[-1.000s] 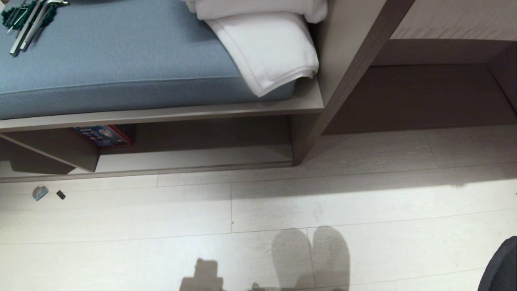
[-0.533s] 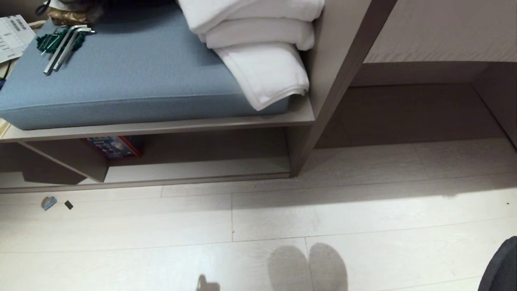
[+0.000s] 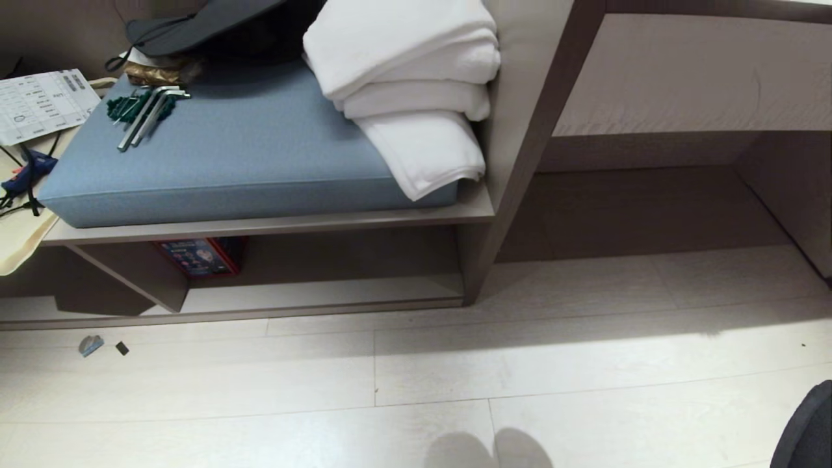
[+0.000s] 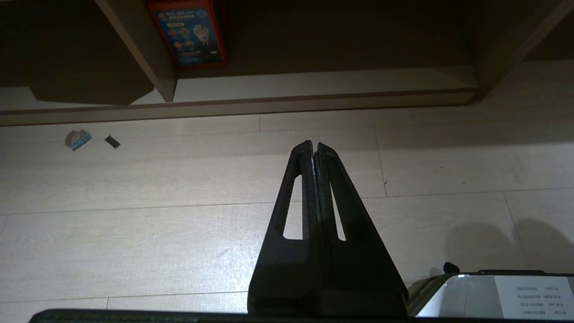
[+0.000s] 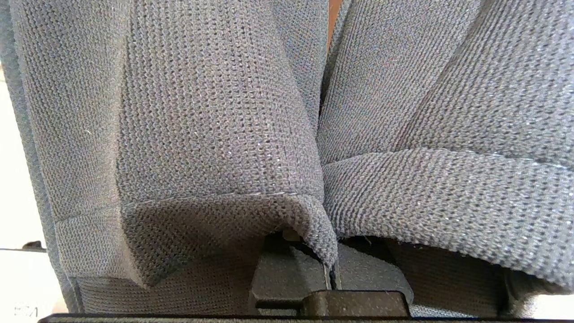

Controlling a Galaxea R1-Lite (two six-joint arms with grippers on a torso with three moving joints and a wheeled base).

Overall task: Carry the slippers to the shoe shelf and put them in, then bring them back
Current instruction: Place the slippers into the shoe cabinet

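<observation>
1. Right gripper (image 5: 331,273): clamped on the slippers (image 5: 215,134), both hanging from its jaws.
2. Left gripper (image 4: 315,150): closed, empty, above the floor.
3. Shoe shelf (image 3: 325,294): ahead, left; a slipper may slip free or snag its front edge.

Home entryway or bedroom — cushioned bench (image 3: 247,162), folded white towels (image 3: 409,78), wood-look plank floor (image 3: 585,364).

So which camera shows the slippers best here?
The right wrist view: the slippers fill it, both grey knitted bands side by side, pinched in the shut right gripper. The head view catches only their twin shadow on the floor; the left wrist view shows just shadows.
</observation>
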